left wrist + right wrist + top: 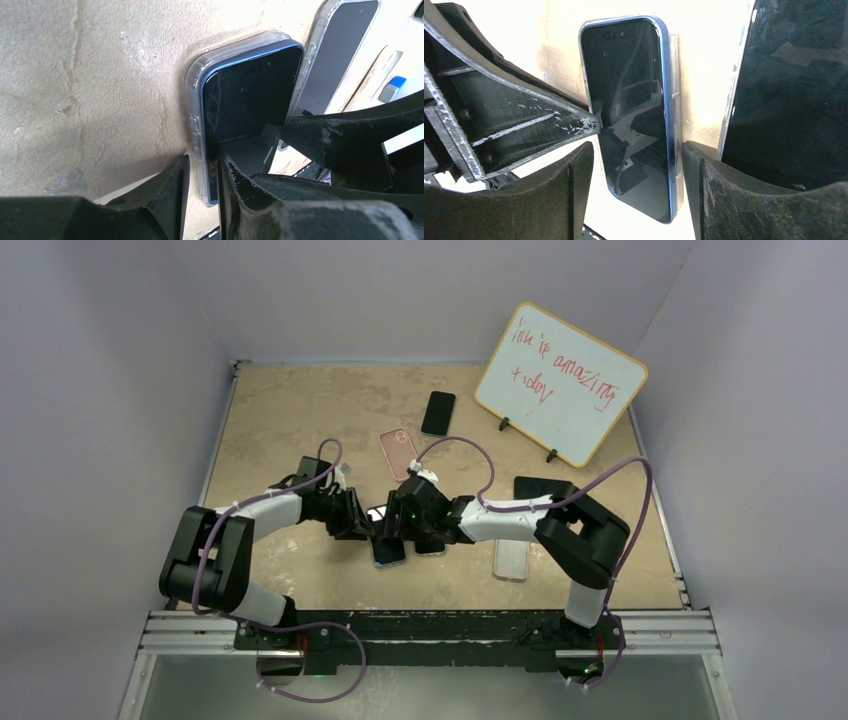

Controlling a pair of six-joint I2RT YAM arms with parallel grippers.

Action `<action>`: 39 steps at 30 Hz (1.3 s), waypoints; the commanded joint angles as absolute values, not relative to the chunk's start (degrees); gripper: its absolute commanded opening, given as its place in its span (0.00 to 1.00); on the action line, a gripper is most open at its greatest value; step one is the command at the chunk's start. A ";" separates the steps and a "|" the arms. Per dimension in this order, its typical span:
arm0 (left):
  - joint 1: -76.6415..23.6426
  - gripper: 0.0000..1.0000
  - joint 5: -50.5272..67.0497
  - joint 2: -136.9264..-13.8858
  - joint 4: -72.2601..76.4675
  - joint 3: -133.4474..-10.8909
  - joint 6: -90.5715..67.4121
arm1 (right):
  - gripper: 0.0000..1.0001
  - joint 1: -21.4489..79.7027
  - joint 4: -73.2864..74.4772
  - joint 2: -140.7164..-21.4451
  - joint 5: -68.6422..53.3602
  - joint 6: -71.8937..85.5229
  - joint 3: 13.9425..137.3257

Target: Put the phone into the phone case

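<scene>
Phone [250,95]: dark glossy screen, blue rim, no visible damage. It lies at mid-table between both grippers, inside the clear case [192,100]. The case wall shows along one long side and around the top end. Whether the phone is fully seated cannot be told.

Left gripper [204,160]: fingers closing on the case's long edge, one outside the wall and one on the screen. Right gripper [636,150]: fingers spread and released, straddling the phone's width close beside its edges.

A second phone [784,90] with a pale rim lies just beside the first.

Elsewhere on the table: a black phone [438,412] and a pink case [398,452] farther back. A pale case [510,560] lies near the right arm.

Table [290,410]: tan, mottled and scuffed. A whiteboard [560,383] with red handwriting stands propped at the far right. Plain pale walls [120,360] enclose the table.
</scene>
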State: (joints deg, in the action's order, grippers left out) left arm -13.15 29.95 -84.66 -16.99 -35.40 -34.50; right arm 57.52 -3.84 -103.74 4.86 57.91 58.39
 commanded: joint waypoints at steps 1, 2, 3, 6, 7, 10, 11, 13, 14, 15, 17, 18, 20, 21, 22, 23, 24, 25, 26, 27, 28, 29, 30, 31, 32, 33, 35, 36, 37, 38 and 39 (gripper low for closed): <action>-12.92 0.27 31.82 -85.91 -16.01 -36.21 -32.70 | 0.67 57.37 -11.20 -104.56 2.78 57.17 56.87; -12.91 0.26 32.15 -86.29 -16.05 -36.21 -32.57 | 0.67 57.16 -12.72 -104.62 1.63 57.25 56.48; -12.84 0.24 32.48 -86.61 -15.92 -36.21 -32.65 | 0.68 56.80 -14.31 -104.65 0.46 57.70 55.81; -12.77 0.19 33.09 -87.34 -15.68 -36.04 -32.76 | 0.69 55.39 -20.90 -104.16 -3.13 58.68 52.78; -12.70 0.17 33.13 -87.32 -15.68 -36.04 -32.74 | 0.69 54.88 -23.27 -103.80 -4.06 58.78 51.85; -11.95 0.11 33.41 -87.43 -15.78 -36.19 -32.46 | 0.69 53.00 -29.55 -103.36 -8.73 58.39 50.02; -11.57 0.09 33.85 -87.57 -15.81 -36.21 -32.44 | 0.69 52.46 -30.96 -103.29 -10.19 58.17 49.75; -10.76 0.07 34.71 -87.94 -16.01 -36.36 -32.17 | 0.70 52.06 -33.81 -102.75 -11.94 58.10 49.05; -10.28 0.07 34.87 -88.01 -16.26 -36.43 -32.12 | 0.70 52.04 -35.24 -102.47 -12.86 58.02 48.92; -9.85 0.07 34.82 -87.98 -16.56 -36.51 -31.98 | 0.71 52.03 -36.29 -102.33 -13.71 58.01 48.87; -9.02 0.08 34.70 -87.85 -17.14 -36.63 -31.83 | 0.71 52.03 -39.08 -102.26 -15.62 58.88 48.46; -8.63 0.09 34.76 -87.76 -17.27 -36.73 -31.74 | 0.71 51.90 -41.68 -102.37 -16.60 59.78 48.10; -8.00 0.14 35.00 -87.72 -17.51 -36.82 -31.79 | 0.71 51.90 -44.99 -102.75 -18.08 61.17 47.82; -7.73 0.17 35.19 -87.76 -17.65 -36.83 -31.81 | 0.72 51.94 -46.10 -103.06 -18.59 61.85 47.92; -7.54 0.19 35.24 -87.80 -17.84 -36.89 -31.75 | 0.72 51.94 -46.59 -103.32 -18.78 62.15 48.01; -7.29 0.22 35.20 -87.87 -18.23 -37.03 -31.48 | 0.72 51.94 -46.69 -103.62 -18.81 62.22 48.15; -6.91 0.23 34.95 -88.01 -18.67 -37.27 -31.14 | 0.72 51.92 -46.71 -103.80 -18.69 62.19 48.23; -6.40 0.24 34.90 -88.06 -19.02 -37.34 -30.78 | 0.72 51.92 -46.70 -103.97 -18.60 62.16 48.25; -6.07 0.24 34.82 -88.13 -19.18 -37.35 -30.57 | 0.72 51.94 -46.73 -104.19 -18.55 62.13 48.25; -5.85 0.24 34.88 -88.11 -19.39 -37.35 -30.44 | 0.71 51.94 -46.82 -104.42 -18.55 61.99 48.30; -5.75 0.23 34.89 -88.08 -19.52 -37.35 -30.35 | 0.71 51.94 -46.77 -104.59 -18.55 61.97 48.44; -5.67 0.22 34.90 -88.11 -19.52 -37.35 -30.37 | 0.71 51.88 -46.53 -104.86 -18.48 61.96 48.63; -5.63 0.20 34.96 -88.06 -19.55 -37.29 -30.47 | 0.71 51.94 -46.61 -105.04 -18.46 61.96 48.76; -5.69 0.17 35.07 -88.07 -19.40 -37.27 -30.54 | 0.71 51.94 -46.84 -105.23 -18.50 61.96 48.92; -5.64 0.15 35.13 -88.07 -19.29 -37.20 -30.58 | 0.71 51.93 -47.15 -105.55 -18.98 61.97 49.12; -5.62 0.12 34.98 -88.07 -19.15 -37.11 -30.63 | 0.71 51.93 -47.59 -105.89 -19.62 62.11 49.39; -5.61 0.05 34.96 -88.19 -19.01 -36.93 -30.59 | 0.71 51.94 -48.31 -106.74 -20.66 62.24 50.29; -5.62 0.02 35.21 -88.35 -18.78 -36.77 -30.51 | 0.71 51.94 -48.40 -106.97 -21.09 62.30 50.62; -5.56 0.00 35.24 -88.41 -18.57 -36.54 -30.50 | 0.71 51.97 -48.64 -107.16 -21.54 62.34 50.78; -5.55 0.00 35.20 -88.54 -18.44 -36.41 -30.50 | 0.71 51.95 -49.12 -107.28 -21.88 62.58 50.78; -5.58 0.00 35.07 -88.59 -18.31 -36.39 -30.62 | 0.72 51.95 -49.60 -107.39 -22.15 62.78 50.68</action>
State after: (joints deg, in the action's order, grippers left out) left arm -5.48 35.73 -87.42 -21.10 -35.94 -31.77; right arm 50.15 -41.32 -107.53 -14.81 60.36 47.27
